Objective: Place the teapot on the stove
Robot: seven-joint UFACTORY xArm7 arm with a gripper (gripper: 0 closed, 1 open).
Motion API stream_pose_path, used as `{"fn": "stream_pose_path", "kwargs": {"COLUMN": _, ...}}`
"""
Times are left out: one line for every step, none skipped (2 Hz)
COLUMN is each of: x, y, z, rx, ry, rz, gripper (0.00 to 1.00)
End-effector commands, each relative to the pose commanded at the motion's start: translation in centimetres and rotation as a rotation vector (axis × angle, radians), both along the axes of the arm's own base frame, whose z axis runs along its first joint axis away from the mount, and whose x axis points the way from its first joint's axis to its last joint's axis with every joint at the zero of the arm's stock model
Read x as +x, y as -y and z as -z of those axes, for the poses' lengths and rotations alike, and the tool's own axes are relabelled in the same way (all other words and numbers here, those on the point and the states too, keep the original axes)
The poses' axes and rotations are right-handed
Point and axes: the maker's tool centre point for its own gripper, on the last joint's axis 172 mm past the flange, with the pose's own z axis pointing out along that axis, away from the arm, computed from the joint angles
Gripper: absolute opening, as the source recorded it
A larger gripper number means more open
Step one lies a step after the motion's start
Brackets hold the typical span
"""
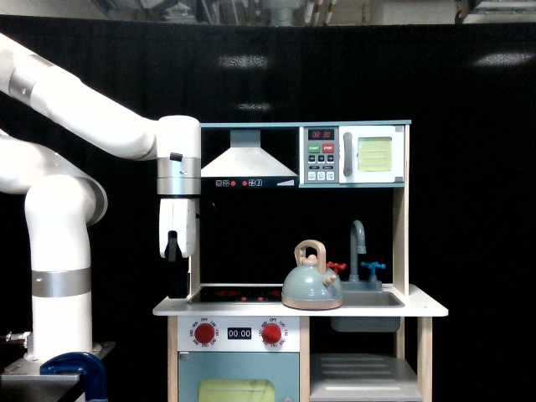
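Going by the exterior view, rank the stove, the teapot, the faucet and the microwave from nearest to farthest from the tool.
1. Stove: just below and to the exterior view's right of the tool.
2. Teapot: on the counter between stove and sink.
3. Faucet and microwave: farthest right, too close to call.

A black curtain [469, 209] is hanging across the far side, catching faint glare near its top. Above it, pale ceiling structure [276, 10] is showing. At the near left, a blue clamp [75, 368] is gripping a metal mounting plate [50, 358].
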Motion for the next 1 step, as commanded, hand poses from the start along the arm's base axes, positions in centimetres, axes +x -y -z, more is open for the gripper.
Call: {"fn": "stream_pose_path", "kwargs": {"x": 0.6, "y": 0.1, "z": 0.3, "rx": -0.009, "ry": -0.017, "rz": -0.026, "gripper": 1.0}}
